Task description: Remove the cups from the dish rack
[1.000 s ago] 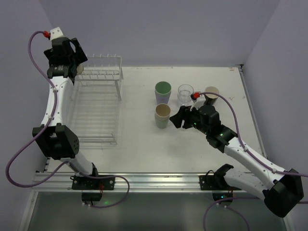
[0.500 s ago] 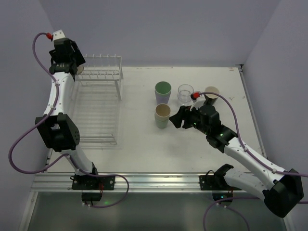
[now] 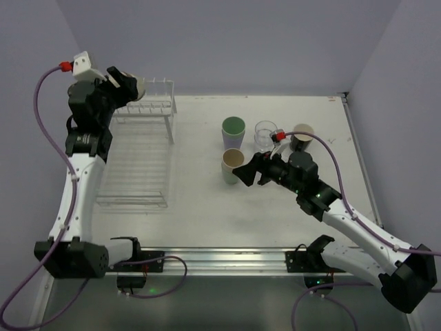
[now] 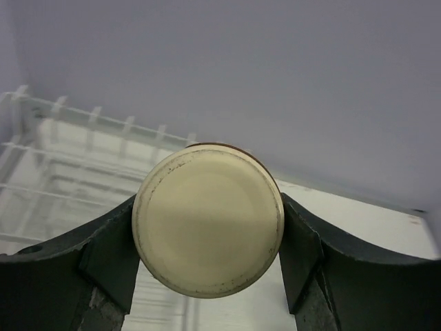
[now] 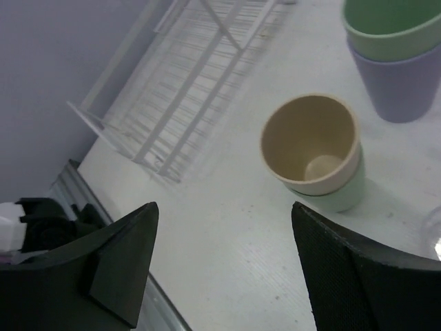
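Note:
My left gripper (image 3: 129, 85) is shut on a cup with a cream bottom (image 3: 138, 88), held in the air over the raised pegged end of the white dish rack (image 3: 138, 158). In the left wrist view the cup's round base (image 4: 208, 221) fills the space between both fingers (image 4: 110, 255), with the rack's pegs (image 4: 62, 138) behind. My right gripper (image 3: 248, 172) is open and empty, just right of a beige cup nested in a pale green one (image 3: 233, 165). The right wrist view shows that stack (image 5: 310, 148) beyond my open gripper (image 5: 224, 227).
A green cup in a purple one (image 3: 233, 131), a clear glass (image 3: 265, 134) and a black cup with a cream inside (image 3: 302, 136) stand in a row behind the right gripper. The rack's flat grid (image 5: 193, 76) lies at the left. A metal rail (image 3: 207, 258) runs along the near edge.
The left gripper closed on the cup at the rack's far left corner, then rose and swung right with it. The right gripper's jaws opened wider beside the beige-and-green stack.

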Controlling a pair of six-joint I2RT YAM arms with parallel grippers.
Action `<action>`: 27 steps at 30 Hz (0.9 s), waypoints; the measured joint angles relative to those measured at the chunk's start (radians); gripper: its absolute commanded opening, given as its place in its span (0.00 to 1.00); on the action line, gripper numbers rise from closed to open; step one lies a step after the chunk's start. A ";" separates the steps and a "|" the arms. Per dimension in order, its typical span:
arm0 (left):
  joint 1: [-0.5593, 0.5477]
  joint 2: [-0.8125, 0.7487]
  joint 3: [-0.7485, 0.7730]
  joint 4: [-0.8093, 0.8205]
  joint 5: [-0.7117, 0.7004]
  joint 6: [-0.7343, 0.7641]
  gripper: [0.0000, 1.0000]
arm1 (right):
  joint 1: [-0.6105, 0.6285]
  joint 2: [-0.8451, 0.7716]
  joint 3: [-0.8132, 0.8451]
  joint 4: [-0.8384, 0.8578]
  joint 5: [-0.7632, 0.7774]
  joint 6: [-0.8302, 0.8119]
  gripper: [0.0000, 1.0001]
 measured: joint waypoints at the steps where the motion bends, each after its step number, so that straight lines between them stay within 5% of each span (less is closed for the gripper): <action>1: -0.027 -0.066 -0.052 0.045 0.044 -0.027 0.24 | 0.013 0.000 0.000 0.025 -0.021 0.013 0.85; 12: -0.156 -0.524 -0.727 0.486 0.456 -0.472 0.19 | 0.174 0.063 0.091 0.346 -0.142 0.121 0.86; 20: -0.283 -0.637 -0.903 0.742 0.500 -0.673 0.13 | 0.180 0.240 0.209 0.483 -0.202 0.216 0.81; 24: -0.364 -0.619 -0.934 0.853 0.504 -0.713 0.14 | 0.198 0.285 0.222 0.507 -0.220 0.243 0.69; 27: -0.412 -0.583 -0.956 0.908 0.502 -0.716 0.22 | 0.210 0.291 0.239 0.510 -0.225 0.247 0.46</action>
